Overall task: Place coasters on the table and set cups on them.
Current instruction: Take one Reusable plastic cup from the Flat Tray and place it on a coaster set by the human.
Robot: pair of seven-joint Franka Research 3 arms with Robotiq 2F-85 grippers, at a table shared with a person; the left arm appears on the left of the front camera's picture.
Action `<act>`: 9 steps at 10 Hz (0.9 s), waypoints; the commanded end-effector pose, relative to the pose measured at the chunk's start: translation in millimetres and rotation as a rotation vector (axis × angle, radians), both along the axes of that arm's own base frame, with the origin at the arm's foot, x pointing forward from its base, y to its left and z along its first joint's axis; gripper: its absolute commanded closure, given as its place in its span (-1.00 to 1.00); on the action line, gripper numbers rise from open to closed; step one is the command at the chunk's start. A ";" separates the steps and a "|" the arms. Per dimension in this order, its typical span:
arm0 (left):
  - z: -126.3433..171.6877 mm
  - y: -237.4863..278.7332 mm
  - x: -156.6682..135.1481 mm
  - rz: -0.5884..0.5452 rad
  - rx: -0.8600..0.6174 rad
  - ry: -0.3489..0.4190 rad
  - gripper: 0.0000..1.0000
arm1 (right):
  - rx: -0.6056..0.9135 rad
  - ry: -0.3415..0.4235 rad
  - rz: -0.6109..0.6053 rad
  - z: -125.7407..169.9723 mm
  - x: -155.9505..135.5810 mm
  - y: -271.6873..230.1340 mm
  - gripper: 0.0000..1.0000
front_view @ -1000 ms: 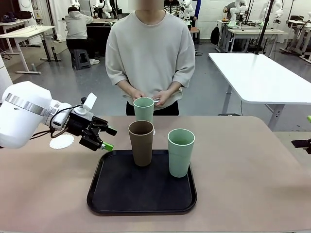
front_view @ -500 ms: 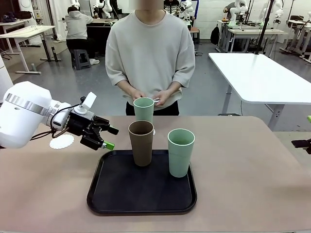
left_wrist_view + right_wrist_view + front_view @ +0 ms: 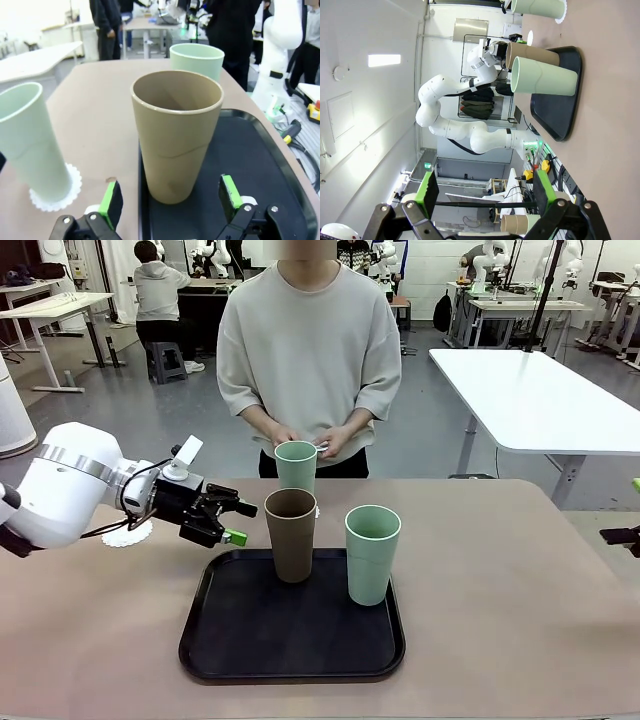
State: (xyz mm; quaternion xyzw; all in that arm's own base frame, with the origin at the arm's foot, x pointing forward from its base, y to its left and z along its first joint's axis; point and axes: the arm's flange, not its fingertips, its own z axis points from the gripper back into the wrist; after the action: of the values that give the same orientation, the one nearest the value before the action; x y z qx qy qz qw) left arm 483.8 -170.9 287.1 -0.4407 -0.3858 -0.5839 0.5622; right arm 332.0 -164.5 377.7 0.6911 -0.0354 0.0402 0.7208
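Note:
A brown cup (image 3: 291,535) and a mint green cup (image 3: 372,554) stand on the black tray (image 3: 290,640). Another mint cup (image 3: 296,465) stands on a coaster (image 3: 56,194) near the table's far edge, in front of the person. A second coaster (image 3: 128,533) lies on the beige table (image 3: 520,620) at the left, partly behind my left arm. My left gripper (image 3: 238,523) is open just left of the brown cup (image 3: 176,135), which is ahead of the green pads (image 3: 111,200), not yet between them. My right gripper (image 3: 485,189) is open and holds nothing, far off to the right.
The person stands at the far side with both hands (image 3: 305,440) together just behind the far mint cup. A white-topped table (image 3: 530,390) is behind at the right. Bare table top lies to the tray's right and left.
My left gripper has moved right, towards the brown cup, still open. The cups and the person's hands have stayed put.

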 end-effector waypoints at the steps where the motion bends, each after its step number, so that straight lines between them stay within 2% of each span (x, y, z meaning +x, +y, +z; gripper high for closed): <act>1: -11.3 -10.9 4.9 -0.017 -0.068 -0.053 -1.00 | 0.012 -0.006 0.001 1.7 0.3 0.1 -1.00; 9: -32.3 -30.0 0.2 -0.064 -0.131 -0.071 -1.00 | 0.012 -0.006 0.001 1.7 0.3 0.1 -1.00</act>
State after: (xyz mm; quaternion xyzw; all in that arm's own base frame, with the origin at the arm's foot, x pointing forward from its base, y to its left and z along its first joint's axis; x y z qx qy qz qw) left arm 481.1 -192.0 259.4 -0.4711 -0.4039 -0.5917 0.5147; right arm 332.0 -164.5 377.7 0.6911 -0.0354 0.0402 0.7208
